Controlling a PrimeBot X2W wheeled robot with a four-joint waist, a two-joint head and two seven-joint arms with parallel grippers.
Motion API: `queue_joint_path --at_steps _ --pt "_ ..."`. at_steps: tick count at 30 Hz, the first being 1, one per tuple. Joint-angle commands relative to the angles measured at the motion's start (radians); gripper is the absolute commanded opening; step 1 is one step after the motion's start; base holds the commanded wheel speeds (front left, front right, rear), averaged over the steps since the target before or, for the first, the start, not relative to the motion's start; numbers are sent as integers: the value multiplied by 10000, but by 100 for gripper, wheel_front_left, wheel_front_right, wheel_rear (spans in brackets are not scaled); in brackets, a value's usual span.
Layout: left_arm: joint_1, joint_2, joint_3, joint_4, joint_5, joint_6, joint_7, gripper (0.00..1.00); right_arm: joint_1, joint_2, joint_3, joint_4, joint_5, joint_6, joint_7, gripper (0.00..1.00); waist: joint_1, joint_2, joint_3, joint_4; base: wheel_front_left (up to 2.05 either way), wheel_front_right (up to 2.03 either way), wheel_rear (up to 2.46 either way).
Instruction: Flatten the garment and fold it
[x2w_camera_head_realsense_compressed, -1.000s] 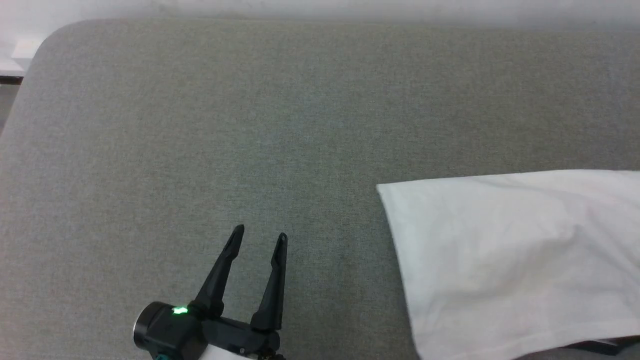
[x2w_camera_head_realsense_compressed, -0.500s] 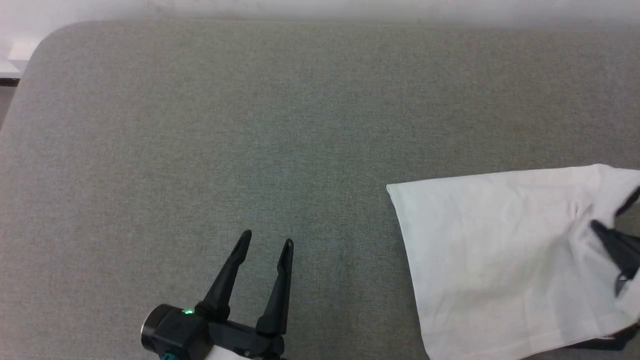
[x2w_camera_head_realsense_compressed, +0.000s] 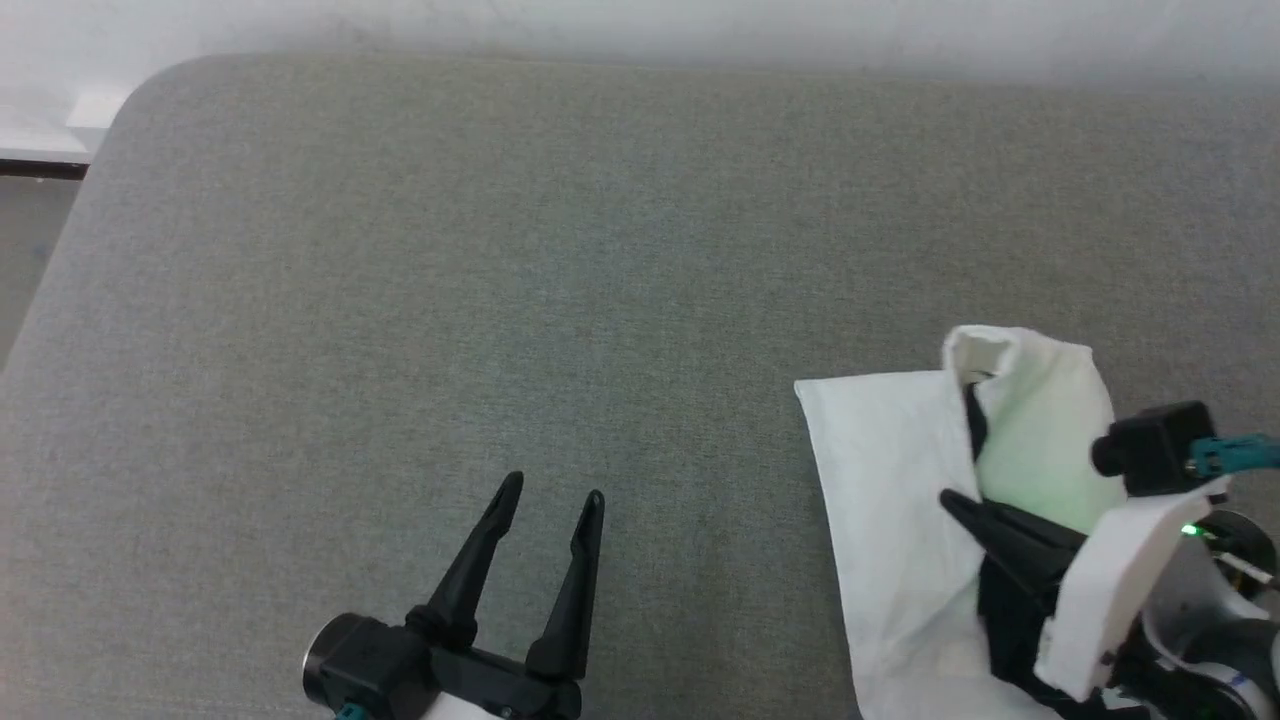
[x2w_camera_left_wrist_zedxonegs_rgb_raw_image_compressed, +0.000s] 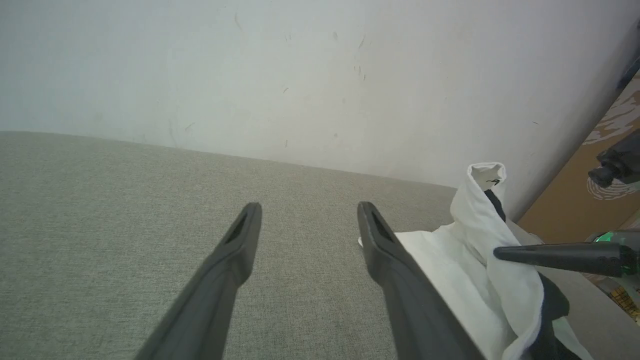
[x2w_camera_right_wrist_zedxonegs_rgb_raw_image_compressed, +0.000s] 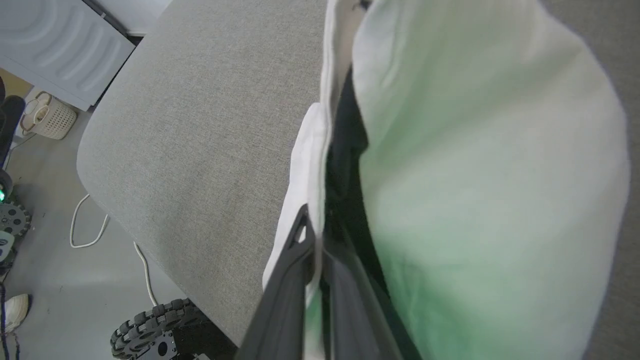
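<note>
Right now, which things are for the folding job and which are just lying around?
For the job: garment, right gripper shut on it, open left gripper, grey tabletop.
Just lying about: pale basket, white cable on the floor.

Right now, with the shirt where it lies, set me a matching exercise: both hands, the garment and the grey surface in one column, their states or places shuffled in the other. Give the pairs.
Column one
1. left hand
2. right hand
3. garment
4. grey padded surface

Column two
a. shut on white cloth
b. rounded corner at the head view's upper left
c. open, holding nothing
d. partly raised in a peak, the rest lying flat

Pairs: 1-c, 2-a, 3-d, 4-b
</note>
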Motion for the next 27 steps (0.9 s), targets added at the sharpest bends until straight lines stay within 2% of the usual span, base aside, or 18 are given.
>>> queue_joint_path --at_steps 1,9,18,19,20,21,22,27 --pt "-187 -46 -11 49 -57 -62 -49 100 -189 119 105 -48 -105 -9 56 0 0 0 -25 92 0 0 0" --pt "-243 -166 -73 190 -102 -207 -49 100 -486 724 727 718 -925 -9 422 0 0 0 26 474 0 0 0" --pt "-408 -395 -65 309 -71 -371 -49 100 -774 1395 572 2401 -2262 -9 480 0 0 0 264 808 0 0 0" --pt "-426 -421 -58 326 -63 -390 -49 100 -823 1433 595 2550 -2438 -9 461 25 0 0 282 829 0 0 0" --pt "-442 -446 -47 344 -56 -407 -49 100 -858 1475 609 2696 -2574 -9 464 39 0 0 292 840 0 0 0" --pt "-451 -469 -32 362 -49 -423 -49 100 -891 1512 626 2823 -2687 -9 488 91 0 0 294 843 0 0 0" --pt "-456 -489 -13 379 -42 -437 -49 100 -927 1520 685 2905 -2785 -9 526 100 0 0 288 839 0 0 0" --pt "-384 -562 111 460 -36 -496 -49 100 -1057 1535 989 2638 -2565 -9 777 100 0 0 156 649 0 0 0"
